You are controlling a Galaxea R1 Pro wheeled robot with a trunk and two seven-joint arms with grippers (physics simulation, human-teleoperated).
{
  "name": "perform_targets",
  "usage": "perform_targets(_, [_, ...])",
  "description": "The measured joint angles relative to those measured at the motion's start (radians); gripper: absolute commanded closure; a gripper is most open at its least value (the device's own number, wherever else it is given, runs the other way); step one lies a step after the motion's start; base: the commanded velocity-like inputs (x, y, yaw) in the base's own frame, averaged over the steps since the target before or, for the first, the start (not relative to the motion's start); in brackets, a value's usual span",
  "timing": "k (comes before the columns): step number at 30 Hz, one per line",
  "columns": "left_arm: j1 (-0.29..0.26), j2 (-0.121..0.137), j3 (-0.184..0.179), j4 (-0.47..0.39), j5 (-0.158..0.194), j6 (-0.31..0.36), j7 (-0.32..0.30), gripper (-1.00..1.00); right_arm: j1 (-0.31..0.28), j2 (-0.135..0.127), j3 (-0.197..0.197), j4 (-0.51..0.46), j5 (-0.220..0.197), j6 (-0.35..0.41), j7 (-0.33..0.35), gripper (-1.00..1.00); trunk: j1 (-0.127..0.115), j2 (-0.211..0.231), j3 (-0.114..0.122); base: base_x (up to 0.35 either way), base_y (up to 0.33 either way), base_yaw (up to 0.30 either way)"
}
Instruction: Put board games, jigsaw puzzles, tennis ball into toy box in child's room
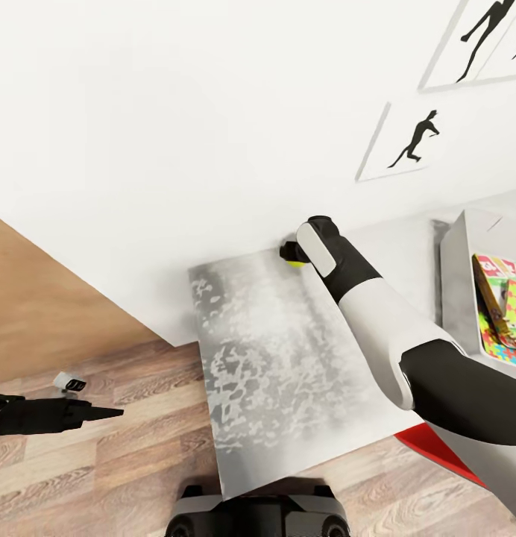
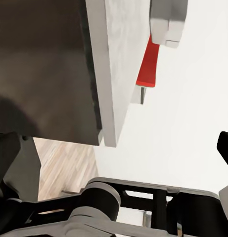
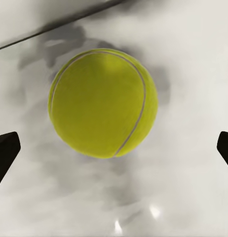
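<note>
Yellow-green tennis ball (image 3: 103, 102); mottled grey-white table (image 1: 273, 358); multicoloured jigsaw puzzles (image 1: 511, 313).

Your right arm (image 1: 392, 328) is built of smooth rounded shells: a glossy black upper segment, a white forearm, then a black wrist section carrying a white oval cover plate. Your left gripper (image 1: 101, 412) is matte black, tapering to thin pointed jaws, with a small white block mounted beside it. At your base, a dark grey curved housing (image 1: 258, 514) has black rounded corners.

No legible text, labels or numbers on anything in view
</note>
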Motion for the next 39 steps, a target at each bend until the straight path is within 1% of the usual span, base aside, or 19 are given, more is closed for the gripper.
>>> perform_targets(11, [0.000,0.000,0.000,0.000,0.000,0.000,0.000,-1.00,-0.005,0.000,0.000,-0.003,0.001,0.000,0.000,-1.00,0.000,0.000,-0.017,0.000,0.000,0.000])
perform_targets(19, [0.000,0.000,0.000,0.000,0.000,0.000,0.000,-1.00,-0.033,0.000,0.000,-0.003,0.000,0.003,0.000,-1.00,0.000,0.000,-0.030,0.000,0.000,0.000])
perform_targets(29, [0.000,0.000,0.000,0.000,-0.001,0.000,0.000,-1.00,-0.039,0.000,0.000,-0.003,0.000,0.002,0.000,-1.00,0.000,0.000,-0.046,0.000,0.000,0.000])
perform_targets(39, [0.000,0.001,0.000,0.000,-0.002,0.000,0.000,-1.00,-0.037,0.000,0.003,-0.005,0.001,-0.004,0.000,-1.00,0.000,0.000,-0.049,0.000,0.000,0.000])
